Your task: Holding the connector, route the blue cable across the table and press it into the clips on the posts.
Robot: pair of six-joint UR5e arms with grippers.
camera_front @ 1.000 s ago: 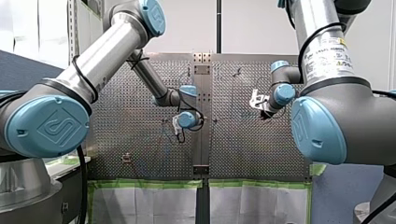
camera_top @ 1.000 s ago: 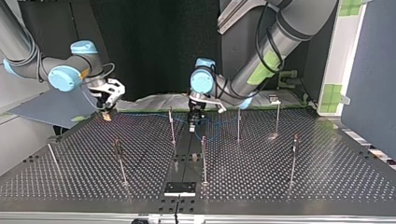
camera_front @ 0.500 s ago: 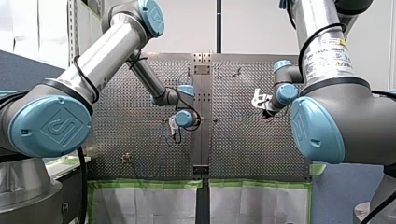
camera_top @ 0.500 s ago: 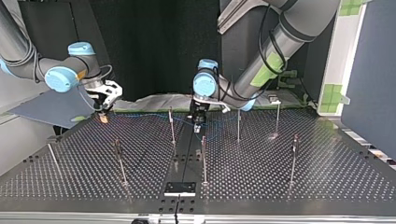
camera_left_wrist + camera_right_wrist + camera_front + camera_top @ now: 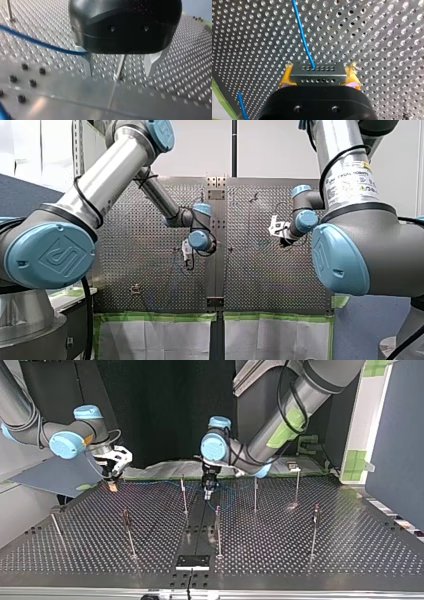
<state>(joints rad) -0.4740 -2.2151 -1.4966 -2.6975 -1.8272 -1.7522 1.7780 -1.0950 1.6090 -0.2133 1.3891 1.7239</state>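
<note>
My right gripper (image 5: 319,79) is clamping the connector (image 5: 317,72) between yellow pads, the blue cable (image 5: 303,42) running straight ahead. My left gripper (image 5: 121,68) is beside a post (image 5: 120,74), fingers apart, with the cable seemingly brushing one finger's outer side.

You have a shiny perforated metal desk (image 5: 387,37) and a smooth, plastic-jacketed blue cable (image 5: 303,37). The connector (image 5: 318,72) looks matt grey metal; the left gripper (image 5: 120,72) has a glossy black plastic shell.

A white wall (image 5: 280,150) stood beyond the perforated table (image 5: 265,280), and a black pole (image 5: 234,147) rose against it. Green tape (image 5: 155,316) edged white sheets (image 5: 165,340) at the front view's near side. In the top view a black backdrop (image 5: 150,410) lay behind, with a blue panel (image 5: 400,435) at right.
</note>
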